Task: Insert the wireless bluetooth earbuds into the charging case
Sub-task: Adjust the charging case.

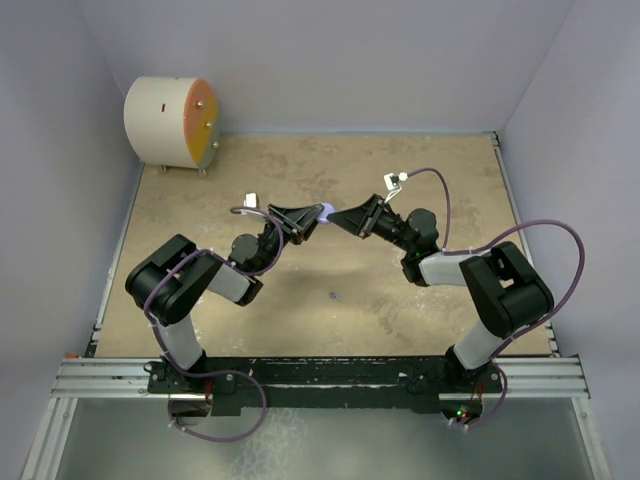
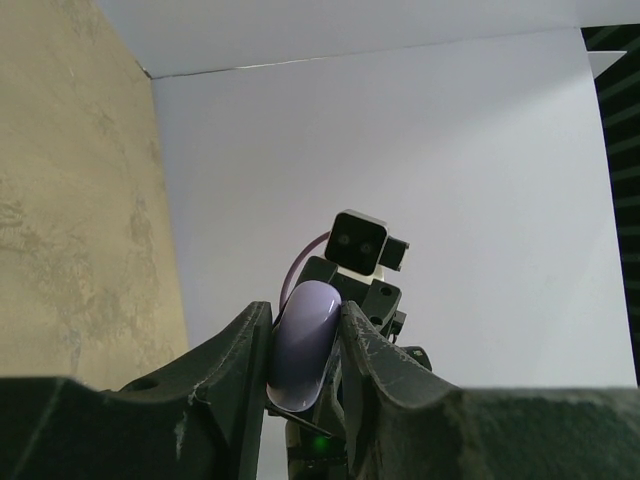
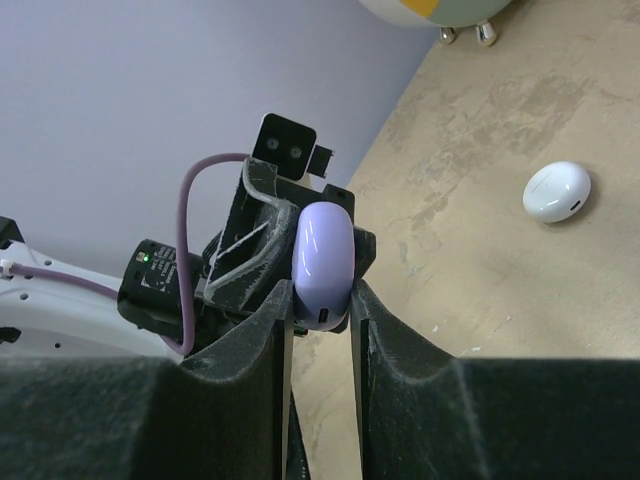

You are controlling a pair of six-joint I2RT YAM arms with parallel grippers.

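A lilac pebble-shaped charging case (image 1: 327,212) hangs closed in the air above the middle of the table, held from one side. My left gripper (image 1: 313,216) is part open around it, and the left wrist view shows the case (image 2: 305,345) between the fingers. My right gripper (image 1: 341,217) is shut on its other end, and the right wrist view shows the case (image 3: 323,262) with its charging port facing the camera. A tiny purple speck (image 1: 333,295) lies on the table below, too small to tell if it is an earbud. No other earbuds show.
A closed white pebble case (image 3: 557,192) lies on the tan table top; the top view does not show it. A white cylinder with an orange end (image 1: 170,122) stands at the back left corner. Pale walls close in the table on three sides.
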